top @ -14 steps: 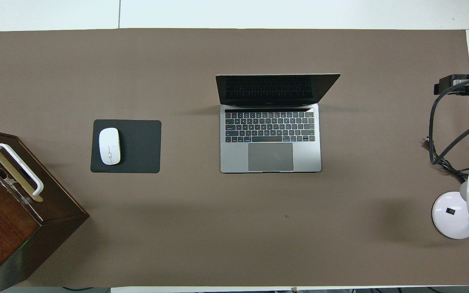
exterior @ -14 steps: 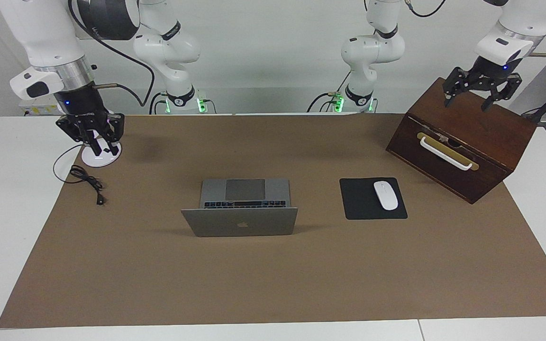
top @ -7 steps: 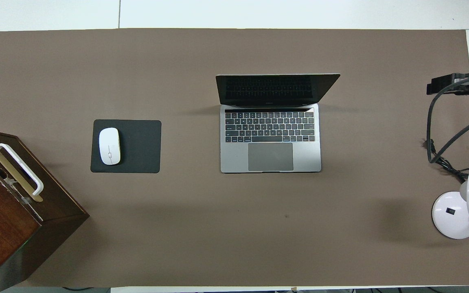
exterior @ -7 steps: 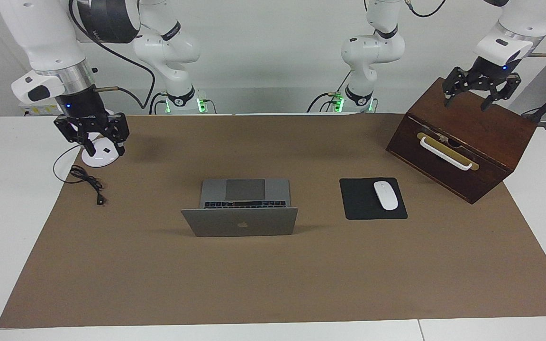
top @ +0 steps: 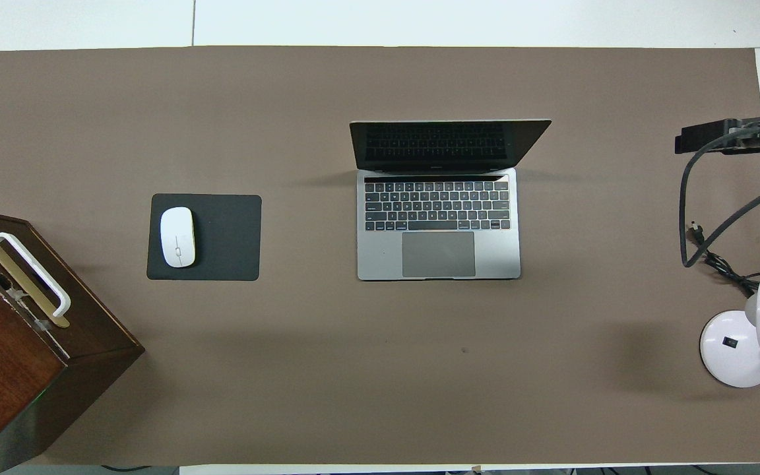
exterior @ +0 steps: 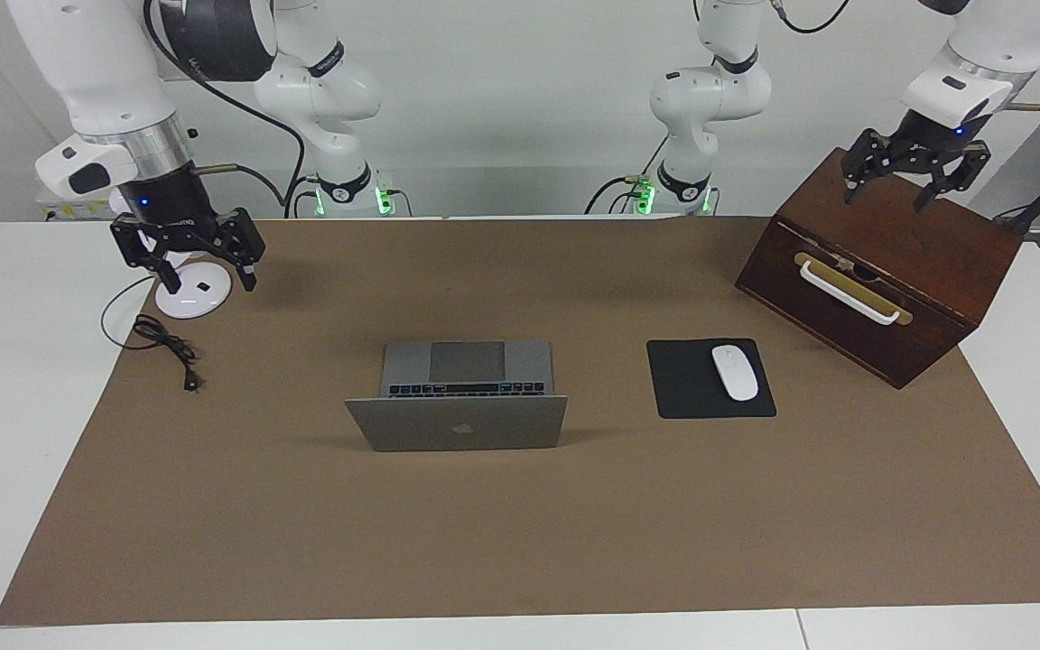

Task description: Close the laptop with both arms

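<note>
The laptop sits open near the middle of the brown mat, its lid raised and its keyboard and trackpad facing the robots. All positions below are given relative to the laptop.

- Right gripper: raised, toward the right arm's end of the table from the laptop, over the brown mat, well apart from the round white base of a desk lamp. Its fingers are spread apart and hold nothing.
- Left gripper: raised, toward the left arm's end of the table from the laptop, over the top of a dark wooden box. Its fingers are spread apart and hold nothing.
- Black mouse pad: lies beside the laptop, between it and the wooden box, with a white mouse on it.
- Black cable: lies on the mat beside the lamp base — well apart from the laptop.

Neither gripper touches the laptop — both are well apart from it.
</note>
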`<action>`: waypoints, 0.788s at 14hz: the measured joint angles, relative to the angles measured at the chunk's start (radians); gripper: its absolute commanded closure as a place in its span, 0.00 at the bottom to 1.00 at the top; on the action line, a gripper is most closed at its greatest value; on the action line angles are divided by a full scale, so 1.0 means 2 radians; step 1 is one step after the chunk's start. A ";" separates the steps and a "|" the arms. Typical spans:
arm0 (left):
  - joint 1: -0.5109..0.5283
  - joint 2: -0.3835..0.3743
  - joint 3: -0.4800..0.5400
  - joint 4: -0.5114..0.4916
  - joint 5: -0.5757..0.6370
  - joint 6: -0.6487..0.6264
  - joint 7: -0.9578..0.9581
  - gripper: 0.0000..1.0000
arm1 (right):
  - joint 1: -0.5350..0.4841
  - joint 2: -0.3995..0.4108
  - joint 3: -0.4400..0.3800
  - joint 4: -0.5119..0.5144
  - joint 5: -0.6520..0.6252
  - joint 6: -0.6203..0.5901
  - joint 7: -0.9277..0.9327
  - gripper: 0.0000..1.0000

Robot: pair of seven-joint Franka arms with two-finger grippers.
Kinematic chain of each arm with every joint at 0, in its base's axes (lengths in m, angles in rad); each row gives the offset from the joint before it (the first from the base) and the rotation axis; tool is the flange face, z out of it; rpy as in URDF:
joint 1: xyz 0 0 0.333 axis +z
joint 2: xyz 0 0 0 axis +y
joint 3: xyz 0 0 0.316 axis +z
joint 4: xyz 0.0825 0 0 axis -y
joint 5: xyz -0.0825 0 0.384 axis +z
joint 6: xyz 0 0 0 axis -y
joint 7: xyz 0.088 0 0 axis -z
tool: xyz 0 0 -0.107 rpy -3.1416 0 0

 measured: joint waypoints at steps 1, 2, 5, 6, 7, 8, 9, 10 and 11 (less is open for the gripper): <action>0.000 0.000 -0.001 0.000 0.000 0.000 0.000 0.00 | 0.000 0.001 0.000 0.000 0.000 0.000 0.000 0.00; 0.000 0.000 -0.001 0.000 0.000 0.000 0.000 0.00 | 0.000 0.004 0.000 0.001 0.000 0.001 0.000 0.00; 0.000 0.000 -0.001 -0.001 0.000 0.000 0.000 0.00 | 0.002 0.012 0.001 0.005 0.000 0.008 0.000 0.00; 0.000 0.000 -0.001 -0.001 0.000 0.000 0.000 0.00 | 0.008 0.015 0.001 0.006 0.000 0.012 0.001 0.00; 0.000 0.000 -0.001 -0.001 0.000 0.000 0.000 0.00 | 0.018 0.017 0.001 0.006 0.000 0.020 0.007 0.00; 0.000 0.000 0.000 -0.001 0.000 0.000 0.000 0.00 | 0.027 0.019 0.001 0.006 0.000 0.024 0.020 0.00; 0.000 0.000 0.000 -0.001 0.000 0.000 0.000 0.00 | 0.036 0.022 0.001 0.006 -0.001 0.028 0.031 0.00; 0.000 0.000 0.000 -0.001 0.000 0.000 0.000 0.00 | 0.043 0.026 0.001 0.006 -0.001 0.035 0.039 0.00; 0.000 0.000 0.000 -0.001 0.000 0.000 0.000 0.00 | 0.048 0.031 0.001 0.006 -0.002 0.043 0.044 0.00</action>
